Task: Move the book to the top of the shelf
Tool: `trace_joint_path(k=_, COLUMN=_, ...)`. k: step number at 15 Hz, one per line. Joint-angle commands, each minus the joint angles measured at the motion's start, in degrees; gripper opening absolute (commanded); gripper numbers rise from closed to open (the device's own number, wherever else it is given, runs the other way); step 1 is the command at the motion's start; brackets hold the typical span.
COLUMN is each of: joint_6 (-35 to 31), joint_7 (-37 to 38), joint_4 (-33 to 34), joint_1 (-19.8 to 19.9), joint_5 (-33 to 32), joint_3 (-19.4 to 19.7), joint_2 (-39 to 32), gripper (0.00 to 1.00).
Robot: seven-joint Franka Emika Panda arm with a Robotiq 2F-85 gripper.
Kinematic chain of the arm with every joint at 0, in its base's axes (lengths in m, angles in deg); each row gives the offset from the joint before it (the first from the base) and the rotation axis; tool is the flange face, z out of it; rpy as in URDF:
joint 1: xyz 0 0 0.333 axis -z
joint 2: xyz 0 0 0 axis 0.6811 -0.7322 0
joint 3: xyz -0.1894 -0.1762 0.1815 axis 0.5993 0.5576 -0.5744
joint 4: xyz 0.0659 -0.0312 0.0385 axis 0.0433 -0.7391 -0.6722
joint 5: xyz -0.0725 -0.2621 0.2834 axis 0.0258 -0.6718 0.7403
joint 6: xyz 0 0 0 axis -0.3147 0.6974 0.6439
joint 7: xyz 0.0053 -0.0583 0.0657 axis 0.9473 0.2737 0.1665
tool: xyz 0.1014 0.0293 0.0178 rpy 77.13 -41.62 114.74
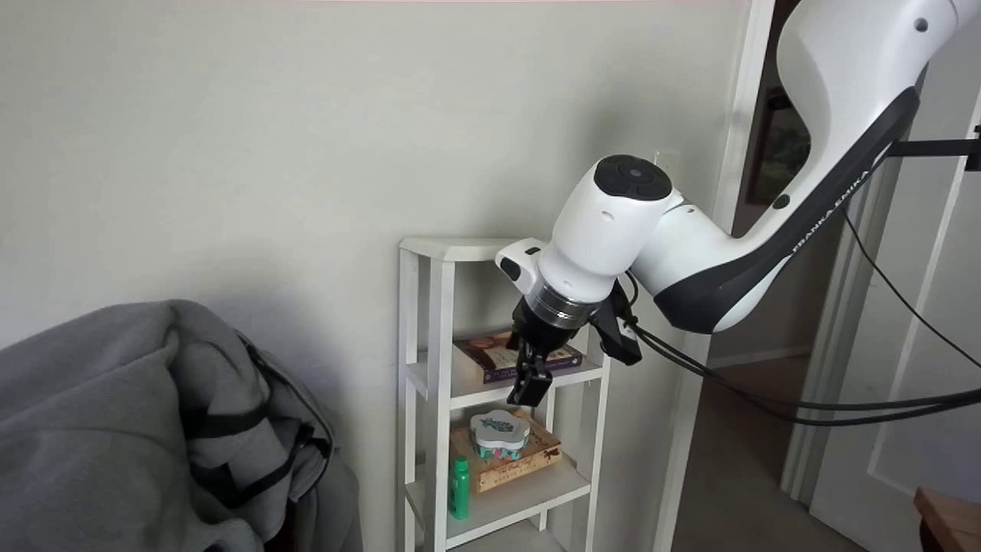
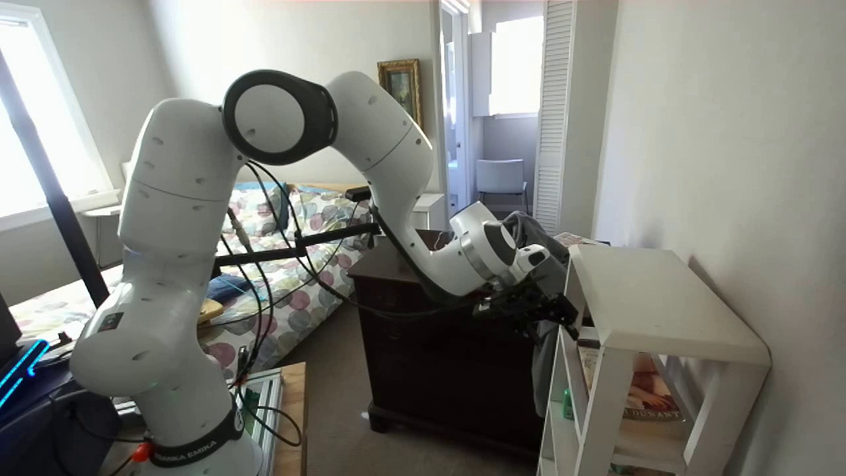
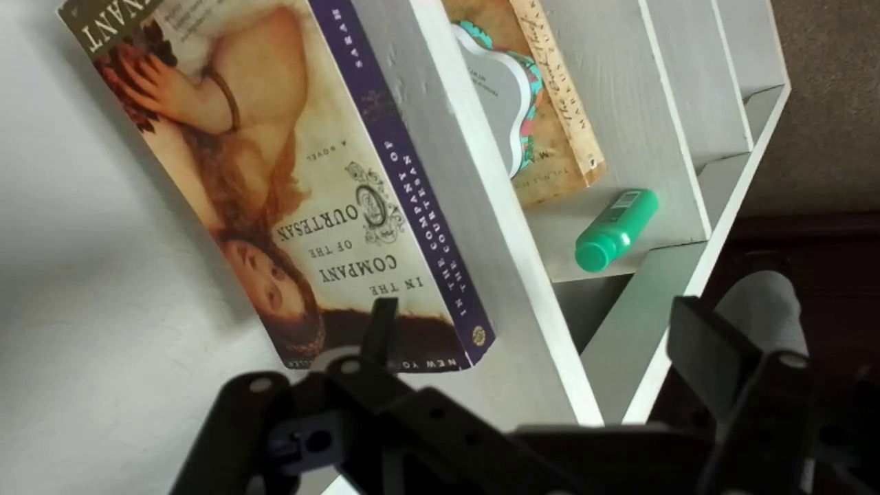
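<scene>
On the upper tier (image 3: 467,213) of the shelf (image 1: 440,383), just below its top board (image 2: 661,291), the book (image 3: 330,206) is seen lying flat, face up, its purple spine turned toward the tier's edge. The gripper (image 3: 536,320) is held tilted downward by the arm (image 2: 277,122), just in front of that tier; in an exterior view the book's cover (image 1: 490,353) is partly hidden by it. Jaws set well apart. In the wrist view one end of the cover is overlapped by a finger (image 3: 381,337); whether it is touched cannot be told. On the tier beneath (image 1: 529,497), a tan book (image 1: 521,473) is laid flat, a tin (image 1: 500,429) with a pale scalloped lid set upon it, a green bottle (image 1: 459,491) stood upright just beside. Near the shelf, grey cloth (image 1: 115,406) is heaped; in an exterior view a dark dresser (image 2: 449,370), a bed (image 2: 307,320) and a framed picture (image 2: 401,89) hung on the wall (image 2: 264,39) are seen beyond the arm
</scene>
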Motion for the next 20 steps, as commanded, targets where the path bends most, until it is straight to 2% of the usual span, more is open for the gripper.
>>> trace_joint_path(k=1, joint_6=-3.8, joint_7=1.9, joint_4=3.7, joint_1=-0.1, joint_5=-3.7, joint_3=1.6, joint_2=-3.2, gripper=1.00)
trace_joint_path(k=8, joint_6=-7.3, joint_7=1.9, joint_4=5.4, joint_1=0.2, joint_5=-3.3, joint_3=2.9, joint_2=-6.3, gripper=1.00)
trace_joint_path(k=14, joint_6=-11.8, joint_7=0.5, joint_4=4.4, joint_1=1.8, joint_5=-0.7, joint_3=2.5, joint_2=-6.8, gripper=1.00)
trace_joint_path(k=17, joint_6=-13.7, joint_7=-0.9, joint_4=3.1, joint_1=3.2, joint_5=1.8, joint_3=0.8, joint_2=-6.6, gripper=1.00)
trace_joint_path(k=20, joint_6=-15.2, joint_7=-2.8, joint_4=1.0, joint_1=5.4, joint_5=5.8, joint_3=-2.5, joint_2=-5.8, gripper=1.00)
